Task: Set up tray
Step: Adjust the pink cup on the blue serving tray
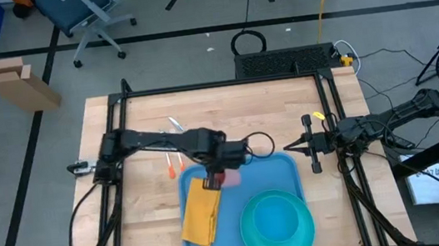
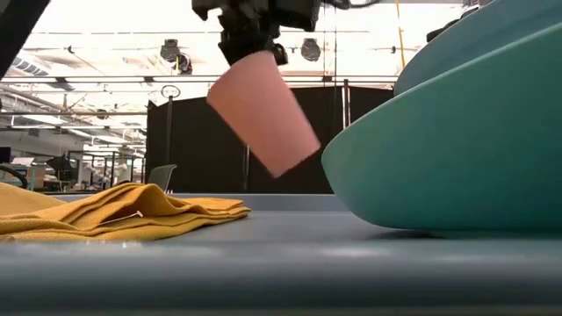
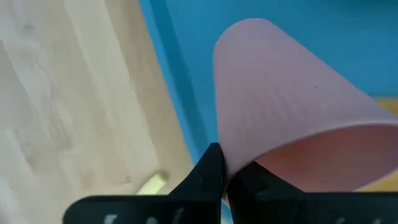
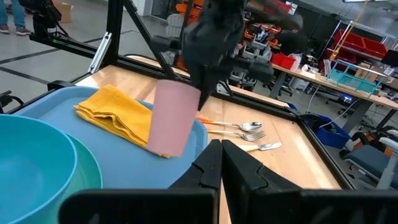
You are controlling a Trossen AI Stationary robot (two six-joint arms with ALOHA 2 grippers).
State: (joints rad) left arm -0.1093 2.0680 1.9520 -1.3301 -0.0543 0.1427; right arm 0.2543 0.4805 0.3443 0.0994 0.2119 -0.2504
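Pink plastic shows between the dark fingers of the left gripper [image 3: 225, 180], which are clamped on the rim of a pink cup [image 3: 292, 112] and hold it tilted in the air above the tray [image 1: 280, 174]; the low view shows the cup [image 2: 263, 110] hanging clear of the surface, its closed end lower than the pinched rim. Just beside it on the tray lies a folded yellow napkin [image 1: 201, 213], and nearer the front edge sits a round teal bowl [image 1: 277, 227] resting on the tray's right part. The blue tray itself lies flat on the wooden table [image 1: 131, 226], toward its front and middle. Beyond the tray's back left corner, on bare wood, lie a spoon and a fork with orange handles [image 4: 239, 129]. Well apart, at the table's right edge, the right gripper [image 1: 312, 143] waits with its fingers pressed together on nothing, seen closed in its own wrist view [image 4: 221, 163].
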